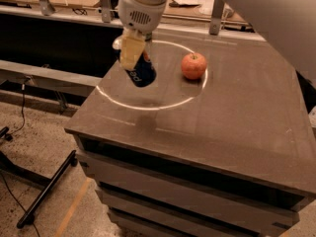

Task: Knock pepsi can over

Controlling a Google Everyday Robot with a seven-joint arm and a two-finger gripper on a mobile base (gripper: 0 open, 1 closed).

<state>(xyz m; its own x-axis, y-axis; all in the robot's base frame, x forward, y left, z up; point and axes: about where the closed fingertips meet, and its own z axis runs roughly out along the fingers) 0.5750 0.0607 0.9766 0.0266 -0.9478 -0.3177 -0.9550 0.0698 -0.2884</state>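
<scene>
The pepsi can is dark blue with white lettering. It hangs tilted, its bottom toward the lower right, a little above the left part of the dark table. My gripper comes down from above and is shut on the can's upper part, with a yellowish finger across its near side. The can's silver top peeks out to the left of the finger. A faint shadow lies on the table below the can.
A red apple sits on the table to the right of the can, inside a bright ring of light. The table's left edge is close to the can. A black stand's legs lie on the floor at lower left.
</scene>
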